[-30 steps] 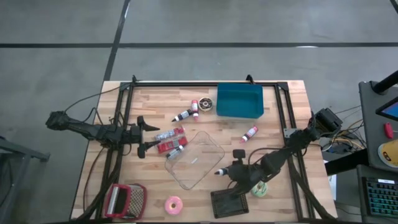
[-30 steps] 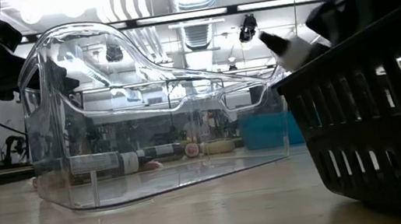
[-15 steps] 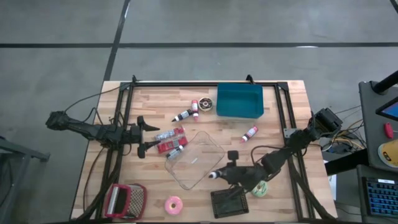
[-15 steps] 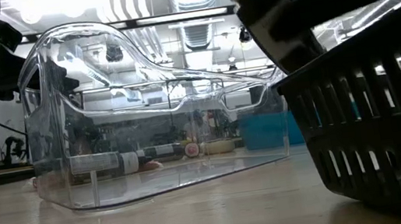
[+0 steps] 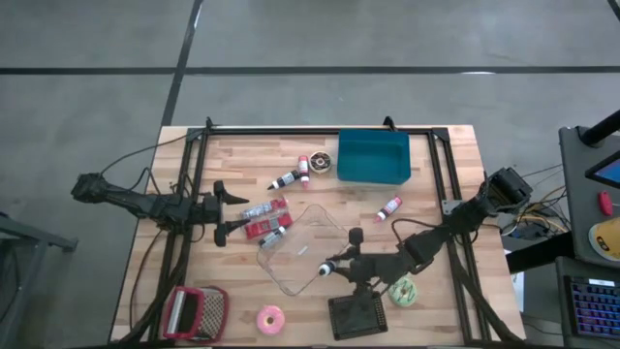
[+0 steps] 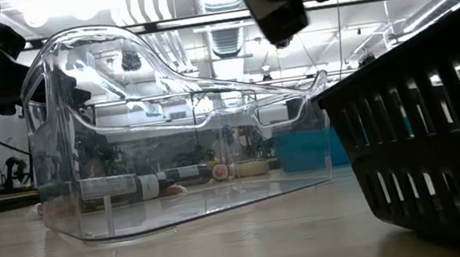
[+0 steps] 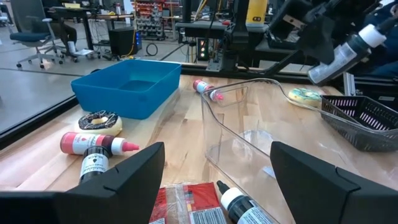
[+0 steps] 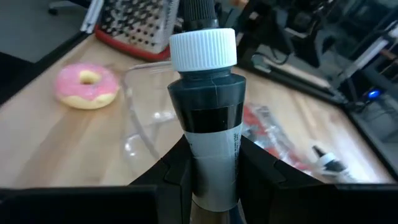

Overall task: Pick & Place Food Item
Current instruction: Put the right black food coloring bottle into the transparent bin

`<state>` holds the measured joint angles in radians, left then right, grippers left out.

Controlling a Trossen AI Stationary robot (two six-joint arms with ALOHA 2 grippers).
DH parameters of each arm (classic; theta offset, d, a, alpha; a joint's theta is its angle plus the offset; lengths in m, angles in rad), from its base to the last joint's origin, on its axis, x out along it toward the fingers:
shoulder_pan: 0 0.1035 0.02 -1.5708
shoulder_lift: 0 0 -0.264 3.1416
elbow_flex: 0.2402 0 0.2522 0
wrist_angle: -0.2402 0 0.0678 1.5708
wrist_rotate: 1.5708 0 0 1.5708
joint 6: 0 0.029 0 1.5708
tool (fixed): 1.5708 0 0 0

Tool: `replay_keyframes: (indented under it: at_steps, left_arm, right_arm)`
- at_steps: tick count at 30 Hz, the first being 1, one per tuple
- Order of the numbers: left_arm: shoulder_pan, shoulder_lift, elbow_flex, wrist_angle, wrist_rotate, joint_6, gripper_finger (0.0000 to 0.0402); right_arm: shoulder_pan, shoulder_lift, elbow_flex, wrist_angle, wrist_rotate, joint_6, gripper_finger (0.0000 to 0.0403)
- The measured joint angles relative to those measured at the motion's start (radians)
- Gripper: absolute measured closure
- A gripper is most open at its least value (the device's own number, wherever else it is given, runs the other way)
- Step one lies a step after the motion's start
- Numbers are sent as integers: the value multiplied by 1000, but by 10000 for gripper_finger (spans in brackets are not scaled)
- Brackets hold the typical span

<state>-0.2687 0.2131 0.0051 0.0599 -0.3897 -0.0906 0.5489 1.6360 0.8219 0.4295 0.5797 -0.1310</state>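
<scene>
The right tool (image 5: 341, 265) is gripping a bottle (image 5: 328, 267) over the clear bin's (image 5: 302, 248) lower-right edge, centre frame. The left tool (image 5: 225, 206) is waiting wide apart at centre left above the surface (image 5: 446, 165).

The right gripper (image 5: 341, 264) sat low in the middle of the frame, squeezed tight. The left gripper (image 5: 225, 208) waited at middle left, spread wide.

Clear container (image 5: 305, 247) mid-counter, open top free. Black basket (image 5: 356, 315) just beside its near corner. Red packets (image 5: 266, 221) and bottles (image 5: 274, 236) crowd its left wall. Blue bin (image 5: 373, 157) blocks far side. Counter (image 5: 426, 194) right of container mostly bare, one red bottle (image 5: 388, 207).
</scene>
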Motion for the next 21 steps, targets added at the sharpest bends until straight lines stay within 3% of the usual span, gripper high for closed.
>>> replay_keyframes:
  at_steps: [7,21]
  left_arm:
    - [0,0,0,2,0,0,106]
    - [0,0,0,4,4,0,106]
  right_arm:
    - [-105,0,-52,134,-84,-72,319]
    - [-311,0,-55,75,-333,13,319]
